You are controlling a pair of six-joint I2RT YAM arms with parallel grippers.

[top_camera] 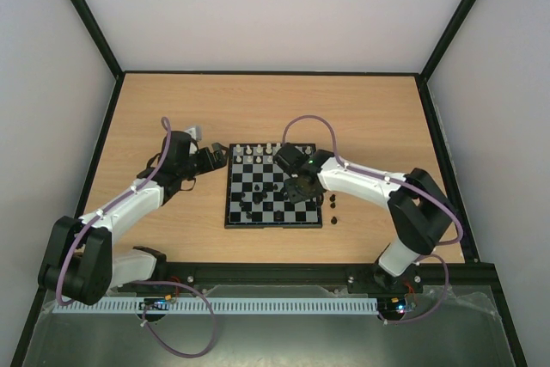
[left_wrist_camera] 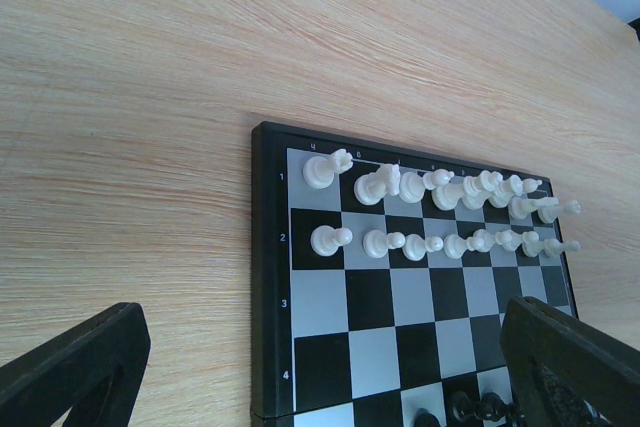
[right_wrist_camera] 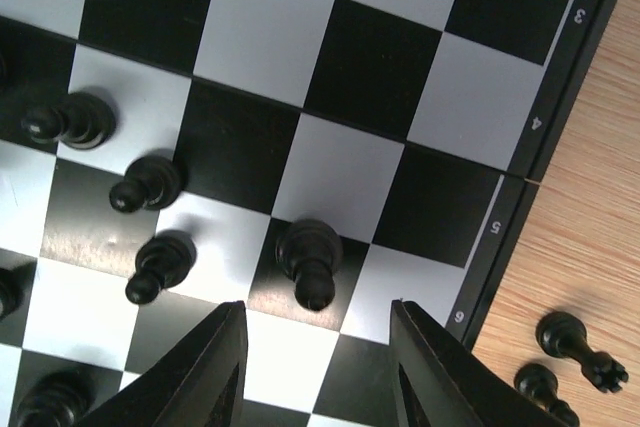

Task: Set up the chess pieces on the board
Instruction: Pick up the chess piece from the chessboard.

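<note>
The chess pieces (top_camera: 258,150) are only partly set. The white ones (left_wrist_camera: 430,187) stand in two rows along the far edge of the board (left_wrist_camera: 320,302), several black ones stand scattered on its near half, and a few loose black pieces (right_wrist_camera: 580,342) sit on the table (top_camera: 172,109) just off the board's right border. Your right gripper (right_wrist_camera: 320,357) hovers low over the right side of the board with its jaws parted and nothing between them. A black pawn (right_wrist_camera: 308,265) stands upright on a dark square just ahead of the fingertips, in line with the gap but clear of both fingers. The relation to watch is sideways. From this gripper the loose black pieces lie to the right, past the numbered border and near at hand, while your left gripper (left_wrist_camera: 325,387), spread wide and empty, hangs by the far-left corner beside the white rows, well apart from them. So the right arm is likely the one to fetch them. I cannot tell whether those loose pieces stand or lie on their sides, so check their long axis before you line up the jaws.
</note>
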